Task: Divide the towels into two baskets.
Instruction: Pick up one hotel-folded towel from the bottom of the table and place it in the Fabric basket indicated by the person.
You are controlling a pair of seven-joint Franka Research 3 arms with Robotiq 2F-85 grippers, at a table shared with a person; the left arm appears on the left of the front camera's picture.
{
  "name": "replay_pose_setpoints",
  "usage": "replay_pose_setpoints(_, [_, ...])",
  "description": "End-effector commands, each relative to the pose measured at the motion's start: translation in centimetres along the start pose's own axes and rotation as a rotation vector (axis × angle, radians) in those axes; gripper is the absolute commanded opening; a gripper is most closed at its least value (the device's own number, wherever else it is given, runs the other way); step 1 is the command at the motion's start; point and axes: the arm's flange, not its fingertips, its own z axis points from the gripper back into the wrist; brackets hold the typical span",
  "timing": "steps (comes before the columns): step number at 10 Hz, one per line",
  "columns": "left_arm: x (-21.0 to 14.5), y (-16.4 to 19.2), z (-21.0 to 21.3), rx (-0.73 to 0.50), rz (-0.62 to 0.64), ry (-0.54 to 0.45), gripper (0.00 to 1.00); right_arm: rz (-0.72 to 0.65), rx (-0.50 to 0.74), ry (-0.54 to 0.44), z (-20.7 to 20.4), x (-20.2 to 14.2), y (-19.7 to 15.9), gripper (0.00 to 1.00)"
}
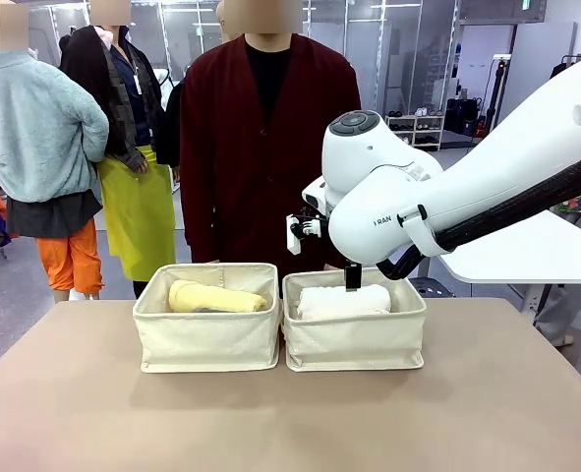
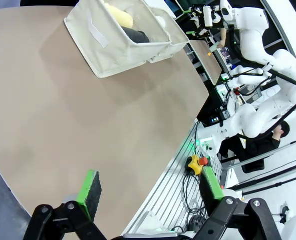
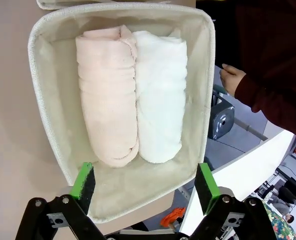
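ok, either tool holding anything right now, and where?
Nothing held. Right tool is open above the pink towel and white towel; left tool is open over the table.

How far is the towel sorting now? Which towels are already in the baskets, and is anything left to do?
It looks done. The right basket holds the pink towel and the white towel side by side. The left basket holds the yellow towel, with a dark one beside it. The right gripper hangs above its basket, jaws open, holding nothing. No towel lies on the table.
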Motion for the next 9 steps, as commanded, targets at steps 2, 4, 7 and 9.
replay_pose_setpoints(2, [-0.3,-0.46,0.04,-0.003,-0.005,-0.011,1.0,0.019,-0.003,0.0,-0.01,-0.07,-0.32,1.0])
replay_pose_setpoints(4, [-0.3,-0.46,0.04,-0.003,-0.005,-0.011,1.0,0.019,-0.003,0.0,-0.01,-0.07,-0.32,1.0])
replay_pose_setpoints(7, [-0.3,-0.46,0.04,-0.003,-0.005,-0.011,1.0,0.019,-0.003,0.0,-0.01,-0.07,-0.32,1.0])
replay_pose_setpoints(9, [-0.3,-0.46,0.04,-0.003,-0.005,-0.011,1.0,-0.001,0.0,0.0,0.0,-0.04,-0.06,1.0])
